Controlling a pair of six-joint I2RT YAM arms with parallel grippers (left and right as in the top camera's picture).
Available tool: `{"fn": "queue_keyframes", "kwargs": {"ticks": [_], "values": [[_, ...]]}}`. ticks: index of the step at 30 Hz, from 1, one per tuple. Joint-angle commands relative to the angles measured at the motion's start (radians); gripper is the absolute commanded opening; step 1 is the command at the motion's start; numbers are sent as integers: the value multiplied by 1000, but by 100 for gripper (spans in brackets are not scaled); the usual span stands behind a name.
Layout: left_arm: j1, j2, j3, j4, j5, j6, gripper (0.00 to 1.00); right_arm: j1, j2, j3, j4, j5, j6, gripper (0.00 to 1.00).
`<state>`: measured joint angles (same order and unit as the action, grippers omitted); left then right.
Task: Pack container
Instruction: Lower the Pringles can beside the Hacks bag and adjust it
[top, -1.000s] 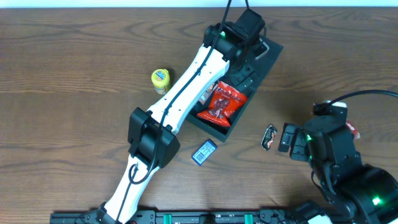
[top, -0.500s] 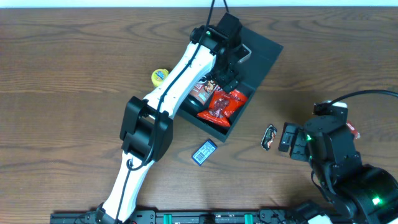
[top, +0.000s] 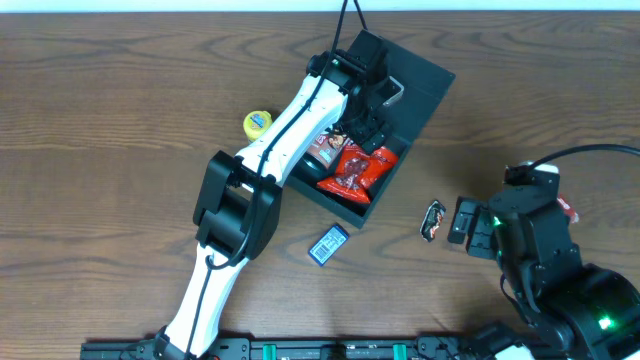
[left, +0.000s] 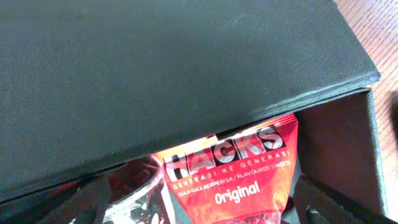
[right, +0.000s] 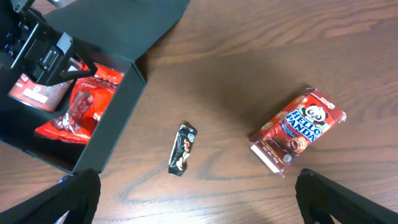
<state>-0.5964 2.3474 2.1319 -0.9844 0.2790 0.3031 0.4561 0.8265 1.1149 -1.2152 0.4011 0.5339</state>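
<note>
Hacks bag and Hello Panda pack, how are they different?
The Hacks bag lies inside the container; the Hello Panda pack lies out on the table, well apart from it. The Hacks bag is bright red with white letters; the Hello Panda pack is a darker, brownish red with a panda picture. Both are snack packs.

The overhead camera is looking straight down on the whole worktop (top: 100, 120). The left wrist camera is sitting very near the container (left: 155, 68), facing under its lid. The right wrist camera is looking down from farther; all three are sharing the container.
</note>
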Motion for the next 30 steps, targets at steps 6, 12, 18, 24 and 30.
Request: {"fn": "queue_keyframes", "kwargs": {"ticks": [6, 12, 18, 24, 30], "values": [[2, 4, -21, 1, 3, -27, 95, 2, -2, -8, -3, 22, 11, 99], [2, 4, -21, -43, -2, -31, 95, 2, -2, -8, -3, 22, 11, 99], [2, 4, -21, -108, -54, -49, 95, 2, -2, -8, 0, 22, 11, 99], [2, 3, -21, -163, -63, -79, 95, 2, -2, -8, 0, 22, 12, 99], [0, -1, -21, -188, -76, -95, 95, 2, -2, -8, 0, 22, 12, 99]]}}
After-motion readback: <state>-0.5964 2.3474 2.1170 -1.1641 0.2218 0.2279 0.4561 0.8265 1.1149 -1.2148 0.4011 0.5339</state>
